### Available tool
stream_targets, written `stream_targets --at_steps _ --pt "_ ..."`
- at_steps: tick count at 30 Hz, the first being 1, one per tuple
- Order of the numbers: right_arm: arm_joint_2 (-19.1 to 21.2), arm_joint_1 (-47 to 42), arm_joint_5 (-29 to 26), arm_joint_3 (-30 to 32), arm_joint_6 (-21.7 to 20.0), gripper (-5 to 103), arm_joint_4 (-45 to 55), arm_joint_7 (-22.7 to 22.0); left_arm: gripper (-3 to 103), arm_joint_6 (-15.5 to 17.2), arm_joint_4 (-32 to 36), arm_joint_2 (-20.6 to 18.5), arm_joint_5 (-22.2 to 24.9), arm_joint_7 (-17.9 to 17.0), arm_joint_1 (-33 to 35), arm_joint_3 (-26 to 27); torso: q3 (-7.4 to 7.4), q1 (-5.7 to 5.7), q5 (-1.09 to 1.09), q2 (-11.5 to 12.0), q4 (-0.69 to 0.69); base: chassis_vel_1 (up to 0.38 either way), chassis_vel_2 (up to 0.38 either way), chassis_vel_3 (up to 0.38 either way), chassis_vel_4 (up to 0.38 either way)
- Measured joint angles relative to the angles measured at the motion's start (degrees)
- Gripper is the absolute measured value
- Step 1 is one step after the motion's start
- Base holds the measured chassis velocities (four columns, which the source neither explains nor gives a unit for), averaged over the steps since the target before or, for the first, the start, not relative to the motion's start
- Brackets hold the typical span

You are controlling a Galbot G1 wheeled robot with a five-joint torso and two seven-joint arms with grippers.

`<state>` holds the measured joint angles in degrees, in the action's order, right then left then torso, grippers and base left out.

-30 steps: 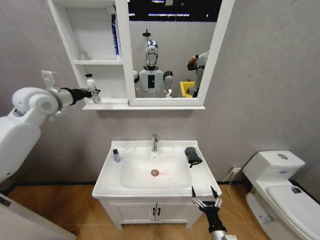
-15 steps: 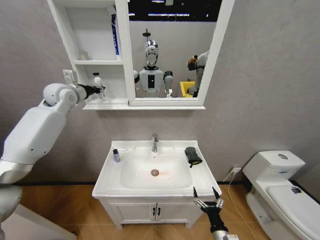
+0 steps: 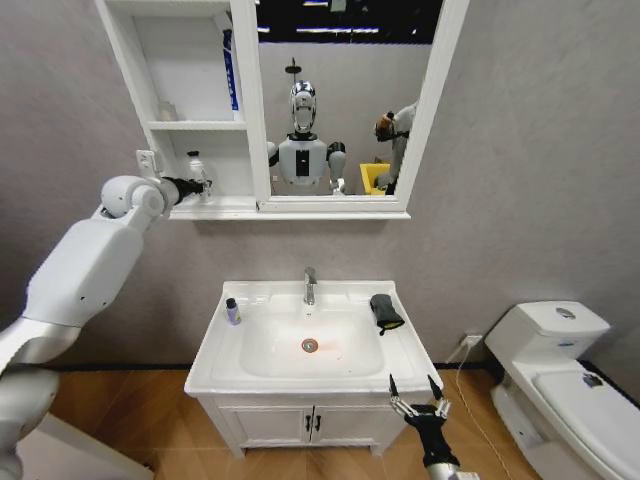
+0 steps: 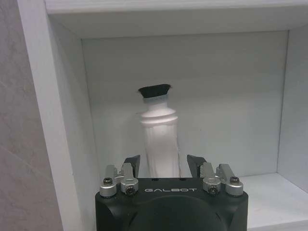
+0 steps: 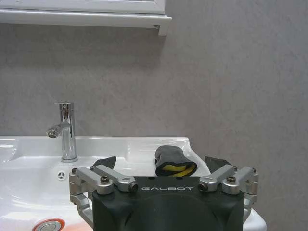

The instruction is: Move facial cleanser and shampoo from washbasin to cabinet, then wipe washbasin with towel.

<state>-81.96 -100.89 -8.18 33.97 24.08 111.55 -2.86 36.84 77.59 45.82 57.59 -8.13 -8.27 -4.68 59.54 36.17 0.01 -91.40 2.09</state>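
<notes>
A white bottle with a black cap (image 3: 196, 164) stands upright in the bottom shelf of the cabinet (image 3: 200, 125). My left gripper (image 3: 199, 184) is opening around its lower body. The left wrist view has the bottle (image 4: 160, 134) between the fingers (image 4: 132, 165), close to the shelf's back wall (image 4: 231, 96). I cannot tell whether it is the cleanser or the shampoo. A small dark-capped bottle (image 3: 232, 312) stands on the washbasin (image 3: 215, 370) at its back left. The dark towel (image 3: 385, 310) lies bunched at the back right, also seen as the towel (image 5: 174, 163). My right gripper (image 3: 418, 392) hangs open off the front right corner.
A chrome faucet (image 3: 310, 285) stands behind the bowl with its red-ringed drain (image 3: 310, 345). The mirror (image 3: 340, 100) adjoins the shelves. A white toilet (image 3: 560, 380) is at the right. A two-door vanity (image 3: 300, 425) sits under the basin. Small items rest on the middle shelf (image 3: 168, 110).
My left arm carried the white bottle rightward, from the cabinet's outer edge into the bottom shelf. The right gripper sank slightly.
</notes>
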Motion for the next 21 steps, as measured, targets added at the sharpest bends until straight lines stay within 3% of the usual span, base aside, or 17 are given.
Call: stream_targets --at_steps 4,5,7,8,10,11,14,15,16,18,19,21 --pt "-0.07 -0.14 0.09 -0.16 0.23 100 -0.15 -0.06 62 -0.02 2.93 -1.81 0.06 -0.54 1.73 0.97 0.0 0.0 -0.01 0.0 0.0 0.0 0.0 0.0 0.0" --pt "-0.11 -0.15 0.19 -0.23 0.38 100 -0.23 -0.09 74 -0.08 6.85 -4.18 0.81 -1.03 4.81 2.75 0.0 0.0 0.01 0.0 0.0 0.0 0.0 0.0 0.0" --pt "-0.12 -0.15 0.2 -0.26 0.38 100 -0.27 -0.1 74 -0.19 8.19 -5.01 1.12 -1.21 6.16 3.41 0.0 -0.01 0.0 0.0 0.02 0.0 0.0 0.0 0.0" --pt "-0.08 -0.08 0.24 -0.39 0.39 100 -0.44 -0.12 85 -0.61 12.51 -7.51 2.08 -1.4 10.83 5.97 0.0 0.0 -0.04 0.0 0.02 0.0 0.0 0.0 0.0" --pt "-0.03 0.32 0.43 -0.75 0.33 100 -0.75 -0.13 94 -2.53 20.38 -11.19 3.33 -1.12 19.16 10.29 0.0 -0.01 -0.03 0.0 0.04 0.0 0.0 0.0 0.0" --pt "-0.03 0.32 0.43 -0.75 0.33 100 -0.75 -0.13 94 -2.53 20.38 -11.19 3.33 -1.12 19.16 10.29 0.0 -0.01 -0.03 0.0 0.04 0.0 0.0 0.0 0.0" --pt "-0.21 0.99 0.97 -1.24 -0.02 100 -1.06 -0.14 100 -9.26 29.4 -14.05 2.14 -1.72 30.68 16.04 -0.01 -0.02 0.01 0.0 0.03 0.0 0.0 0.0 0.0" --pt "-0.21 0.99 0.97 -1.24 -0.02 100 -1.06 -0.14 100 -9.26 29.4 -14.05 2.14 -1.72 30.68 16.04 -0.01 -0.02 0.01 0.0 0.03 0.0 0.0 0.0 0.0" --pt "-0.31 1.18 1.12 -1.42 -0.11 100 -1.15 -0.13 100 -11.87 31.09 -14.18 0.4 -2.23 33.97 17.05 -0.01 -0.02 0.0 0.0 0.03 0.0 0.0 0.0 0.0" --pt "-0.48 1.39 1.35 -1.62 -0.16 100 -1.33 -0.13 100 -18.22 33.11 -12.67 -5.22 -3.11 41.16 20.03 -0.01 -0.02 -0.01 0.0 0.01 0.0 0.0 0.0 0.0" --pt "-0.48 1.39 1.35 -1.62 -0.16 100 -1.33 -0.13 100 -18.22 33.11 -12.67 -5.22 -3.11 41.16 20.03 -0.01 -0.02 -0.01 0.0 0.01 0.0 0.0 0.0 0.0" --pt "-0.41 1.43 1.33 -1.58 -0.15 100 -1.46 -0.17 100 -21.69 33.56 -9.26 -9.91 -4.67 47.44 22.15 -0.01 -0.01 -0.01 0.0 0.01 0.0 0.0 0.0 0.0"
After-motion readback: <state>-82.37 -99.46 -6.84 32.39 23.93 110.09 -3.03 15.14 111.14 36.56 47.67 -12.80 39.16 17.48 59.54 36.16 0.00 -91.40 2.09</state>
